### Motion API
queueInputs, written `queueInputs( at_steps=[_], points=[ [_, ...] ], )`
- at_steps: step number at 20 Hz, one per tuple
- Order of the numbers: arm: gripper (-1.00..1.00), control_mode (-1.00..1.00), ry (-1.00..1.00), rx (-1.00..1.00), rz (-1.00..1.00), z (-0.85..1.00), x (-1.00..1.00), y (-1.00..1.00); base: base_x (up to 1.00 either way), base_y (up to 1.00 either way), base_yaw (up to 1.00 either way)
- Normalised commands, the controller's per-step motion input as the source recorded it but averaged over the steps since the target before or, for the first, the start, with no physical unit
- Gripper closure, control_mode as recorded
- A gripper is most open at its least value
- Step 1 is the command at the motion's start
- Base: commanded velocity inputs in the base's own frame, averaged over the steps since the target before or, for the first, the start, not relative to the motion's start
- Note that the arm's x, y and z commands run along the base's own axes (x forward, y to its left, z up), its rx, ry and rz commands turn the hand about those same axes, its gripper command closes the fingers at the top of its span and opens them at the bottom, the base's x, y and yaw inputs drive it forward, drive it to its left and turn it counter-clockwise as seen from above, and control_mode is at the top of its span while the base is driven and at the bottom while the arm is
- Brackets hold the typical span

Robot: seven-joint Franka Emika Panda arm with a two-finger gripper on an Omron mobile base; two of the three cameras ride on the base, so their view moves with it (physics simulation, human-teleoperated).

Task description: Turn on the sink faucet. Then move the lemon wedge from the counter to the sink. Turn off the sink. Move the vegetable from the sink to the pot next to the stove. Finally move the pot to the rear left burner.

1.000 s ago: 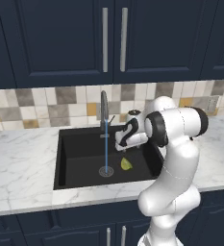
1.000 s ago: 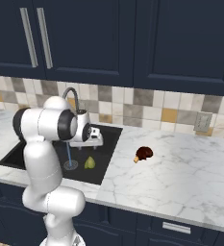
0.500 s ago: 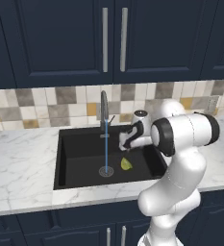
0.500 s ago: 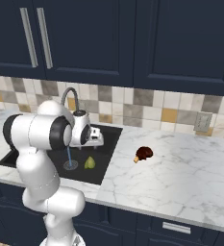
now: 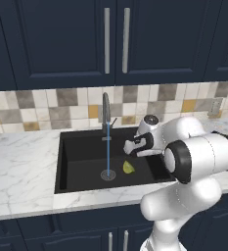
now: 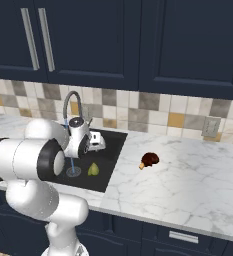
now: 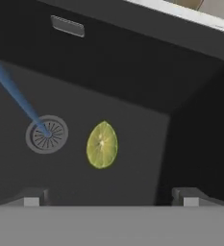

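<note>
The lemon wedge [image 5: 128, 167] [image 6: 93, 170] [image 7: 102, 144] lies flat on the floor of the black sink [image 5: 81, 162] [image 6: 108, 165] [image 7: 132, 91], just right of the round drain [image 5: 107, 174] [image 7: 47, 134]. A thin blue stream runs from the sink faucet [image 5: 105, 110] [image 6: 70, 102] into the drain. My gripper [image 5: 130, 147] [image 6: 98, 144] [image 7: 108, 199] hovers over the basin, above the wedge and apart from it. It is open, its fingertips [image 7: 188, 197] spread wide with nothing between them.
The white marble counter [image 5: 22, 162] [image 6: 188, 180] surrounds the sink. A dark reddish-brown round lump [image 6: 149, 160] sits on it right of the basin. A tiled backsplash and dark cabinets stand behind. My bent arm hangs over the sink's right front corner.
My arm's elbow has swung right and lower toward the counter's front, and the hand has dipped slightly over the sink. The wedge lies still and the water keeps running.
</note>
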Motion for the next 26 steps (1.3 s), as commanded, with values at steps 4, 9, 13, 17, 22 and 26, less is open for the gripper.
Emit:
queueInputs(
  at_steps=[4, 9, 13, 17, 22, 26],
  points=[
    [-1.00, -1.00, -0.15, 0.03, 0.12, 0.35, -0.04, 0.00, 0.00, 0.00, 0.00],
    [-1.00, -1.00, -0.11, 0.05, 0.16, 0.42, 0.04, 0.00, 0.00, 0.00, 0.00],
    [-1.00, -1.00, -0.09, 0.06, 0.22, 0.35, 0.11, 0.00, 0.00, 0.00, 0.00],
    [-1.00, -1.00, -0.07, 0.04, 0.26, 0.30, 0.14, 0.00, 0.00, 0.00, 0.00],
    [-1.00, -1.00, -0.03, 0.02, 0.28, 0.16, 0.24, 0.00, 0.00, 0.00, 0.00],
    [-1.00, -1.00, -0.01, 0.03, 0.26, 0.00, 0.35, 0.00, 0.00, 0.00, 0.00]
  ],
)
